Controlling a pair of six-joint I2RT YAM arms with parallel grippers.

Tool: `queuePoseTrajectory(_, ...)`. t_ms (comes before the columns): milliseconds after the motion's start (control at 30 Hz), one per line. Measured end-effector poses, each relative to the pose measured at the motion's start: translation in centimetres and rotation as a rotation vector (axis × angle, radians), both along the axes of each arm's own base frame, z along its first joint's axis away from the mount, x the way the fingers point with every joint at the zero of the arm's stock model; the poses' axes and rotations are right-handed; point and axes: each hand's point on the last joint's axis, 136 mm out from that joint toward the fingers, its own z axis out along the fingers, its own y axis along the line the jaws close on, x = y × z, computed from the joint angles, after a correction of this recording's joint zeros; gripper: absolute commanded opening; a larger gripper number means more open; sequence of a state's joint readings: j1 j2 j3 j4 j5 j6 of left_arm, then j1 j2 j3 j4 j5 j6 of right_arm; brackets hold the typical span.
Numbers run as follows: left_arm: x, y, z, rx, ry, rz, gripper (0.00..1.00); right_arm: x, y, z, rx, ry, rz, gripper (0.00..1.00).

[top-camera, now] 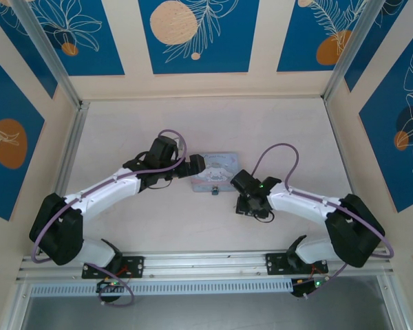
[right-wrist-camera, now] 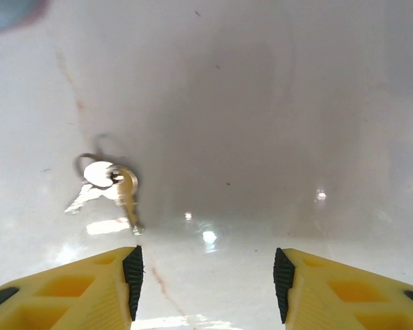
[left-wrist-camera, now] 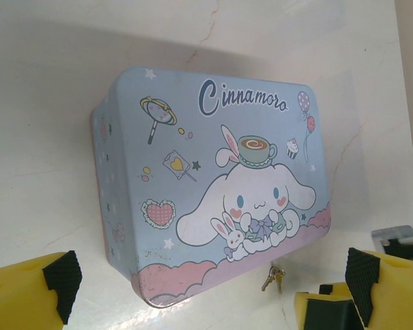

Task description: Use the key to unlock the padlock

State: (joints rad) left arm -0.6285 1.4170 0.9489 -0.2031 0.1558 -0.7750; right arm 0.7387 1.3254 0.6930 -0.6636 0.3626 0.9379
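Keys down, jaws waiting: in my right wrist view the key (right-wrist-camera: 98,173) lies flat on the glossy worktop (right-wrist-camera: 296,103) at centre left of the frame. It is a silver one, sharing a single small ring (right-wrist-camera: 82,159) with a brass-tinted key (right-wrist-camera: 127,196). That makes two keys in all, and I cannot tell which fits. The right gripper (right-wrist-camera: 208,282) hovers at the bottom edge, its jaws partly apart with nothing between them. In the left wrist view the left gripper (left-wrist-camera: 210,278) stands with jaws wide and empty around the one cartoon-printed tin (left-wrist-camera: 213,172), the keys just beside its pink edge at lower right. From overhead, one small dark item at the middle of the tin's lower edge is what I take for the padlock (top-camera: 214,190). It is too small to show its shackle or whether it is fastened to the tin. I judge the keys light, stiff and slick, hard to pinch off so smooth a surface. I would take the round head and leave the blade free, expecting the spare to dangle. The padlock looks hard and light, likely to slide or swing, so I would steady its body.
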Motion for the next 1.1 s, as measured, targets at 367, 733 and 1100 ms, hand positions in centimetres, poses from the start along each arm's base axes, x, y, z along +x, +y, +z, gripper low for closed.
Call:
queuePoseTrajectory(367, 0.0, 0.0, 0.0, 0.0, 0.0, 0.0, 1.0, 2.6, 1.6, 1.9, 0.191, -0.094, 0.111, 0.53)
queuePoseTrajectory(733, 0.0, 0.0, 0.0, -0.001, 0.0, 0.001, 1.0, 2.2, 2.1, -0.6, 0.178, -0.009, 0.177, 0.46)
queuePoseTrajectory(1100, 0.0, 0.0, 0.0, 0.0, 0.0, 0.001, 1.0, 2.3, 2.8, -1.6, 0.118, 0.025, 0.225, 0.39)
